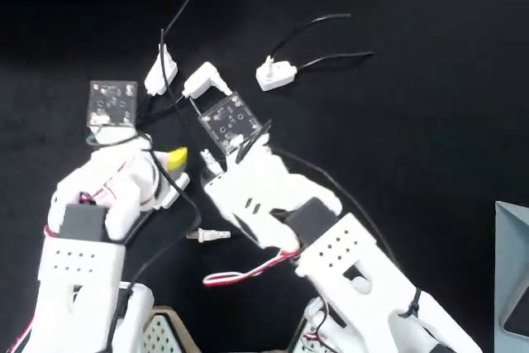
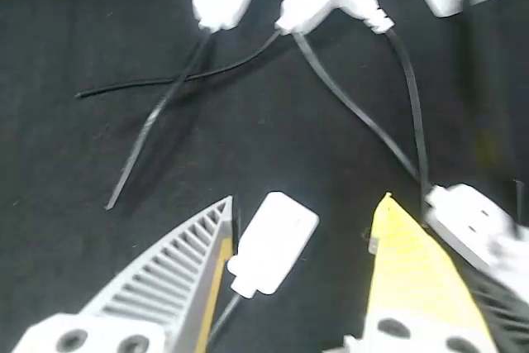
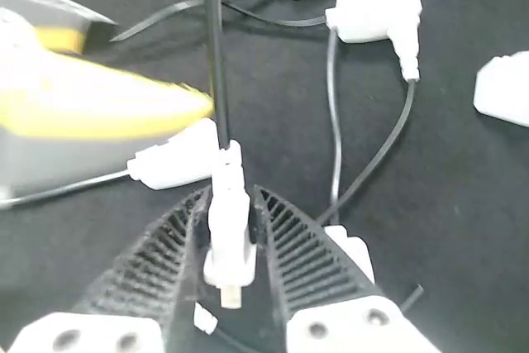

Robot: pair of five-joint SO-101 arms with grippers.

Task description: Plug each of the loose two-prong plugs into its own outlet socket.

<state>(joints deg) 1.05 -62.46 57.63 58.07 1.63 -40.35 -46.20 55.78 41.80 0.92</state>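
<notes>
Two square camera boards sit on the arms' wrists, one at the left (image 1: 111, 103) and one tilted near the middle (image 1: 230, 119). My right gripper (image 3: 231, 196) is shut on a white plug (image 3: 227, 241) whose black cord runs away from it; it sits just below the tilted board (image 1: 216, 163). My left gripper (image 2: 307, 204) is open, and a white plug (image 2: 273, 241) lies loose on the table between its grey and yellow fingers (image 2: 409, 262). Its yellow fingertip (image 1: 176, 157) is beside the right gripper. Another loose plug (image 1: 211, 236) lies between the arms.
Three more white plugs (image 1: 160, 72) (image 1: 207, 80) (image 1: 275, 73) with black cords lie behind the camera boards. A red and white wire (image 1: 248, 270) loops by the right arm. A grey object (image 1: 512, 279) stands at the right edge.
</notes>
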